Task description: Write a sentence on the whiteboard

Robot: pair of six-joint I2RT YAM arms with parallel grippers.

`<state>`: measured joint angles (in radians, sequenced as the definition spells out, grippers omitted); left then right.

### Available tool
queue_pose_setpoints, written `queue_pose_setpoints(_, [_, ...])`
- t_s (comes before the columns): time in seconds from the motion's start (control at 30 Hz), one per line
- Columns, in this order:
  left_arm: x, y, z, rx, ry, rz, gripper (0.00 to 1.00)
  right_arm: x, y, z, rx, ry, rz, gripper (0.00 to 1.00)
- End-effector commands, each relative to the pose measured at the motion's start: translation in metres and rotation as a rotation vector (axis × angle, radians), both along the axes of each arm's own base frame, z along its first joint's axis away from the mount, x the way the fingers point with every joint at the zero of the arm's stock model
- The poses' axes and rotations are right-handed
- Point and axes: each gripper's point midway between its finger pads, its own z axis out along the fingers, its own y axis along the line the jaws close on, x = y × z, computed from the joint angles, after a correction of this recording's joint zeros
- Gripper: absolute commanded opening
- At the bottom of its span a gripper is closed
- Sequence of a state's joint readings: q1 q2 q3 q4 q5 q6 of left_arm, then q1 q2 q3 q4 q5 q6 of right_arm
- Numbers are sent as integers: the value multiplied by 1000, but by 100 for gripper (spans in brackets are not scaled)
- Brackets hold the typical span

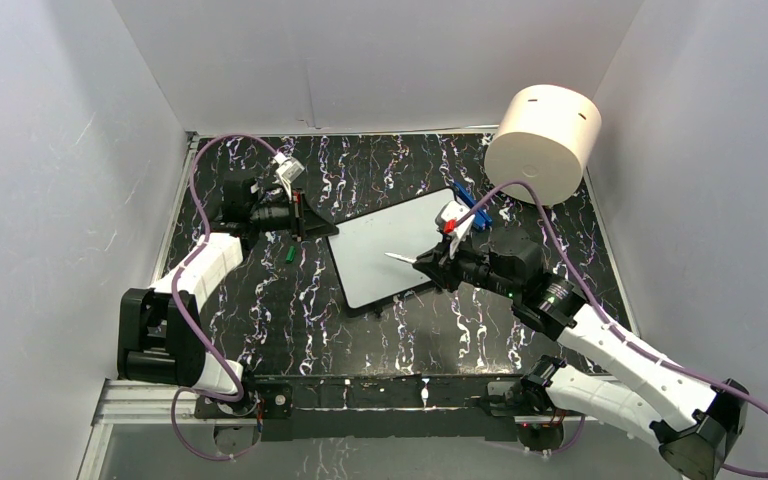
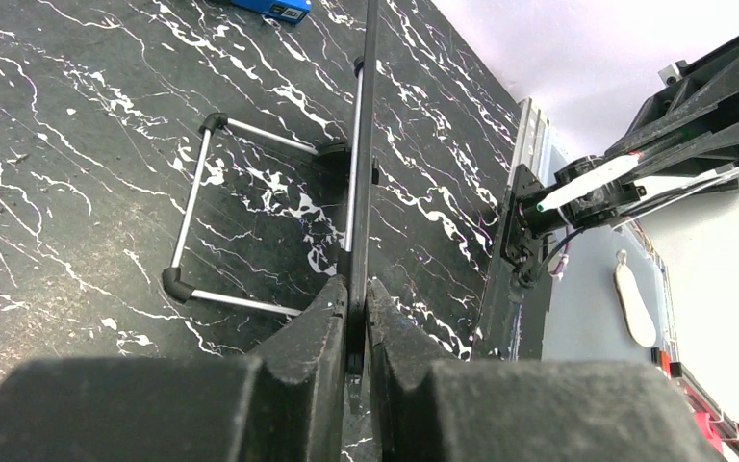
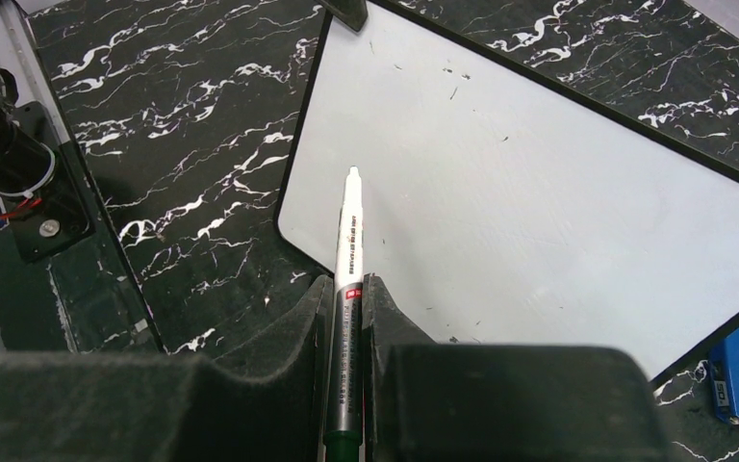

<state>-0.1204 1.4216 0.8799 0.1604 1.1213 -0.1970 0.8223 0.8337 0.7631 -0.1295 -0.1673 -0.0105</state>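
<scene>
Whiteboard (image 1: 370, 272) sits centre frame on the marbled counter (image 1: 260, 330). Left jaws are clamped tight on its left edge, likely to steady it against writing pressure. Right jaws are closed on a white marker (image 3: 349, 226), tip over the board's lower-left corner in the wrist view. Surface blank white, thin black frame, a few specks, no writing on it.

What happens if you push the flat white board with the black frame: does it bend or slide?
Probably stiff: the whiteboard looks straight edge-on in the left wrist view. It may tip or slide, seemingly propped on a wire stand, so the left gripper clamps its edge.
</scene>
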Motion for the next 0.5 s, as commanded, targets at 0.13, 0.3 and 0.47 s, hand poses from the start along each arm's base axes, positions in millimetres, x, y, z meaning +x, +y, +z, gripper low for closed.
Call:
queue_pose_setpoints(0.13, [-6, 3, 11, 44, -87, -6, 0, 3, 11, 37, 80, -76, 4, 0])
queue_pose_setpoints(0.3, [-9, 5, 9, 86, -125, 8, 0, 3, 18, 32, 57, -79, -25, 0])
queue_pose_setpoints(0.47, [-9, 6, 7, 114, -149, 20, 0, 4, 24, 40, 49, -148, -106, 0])
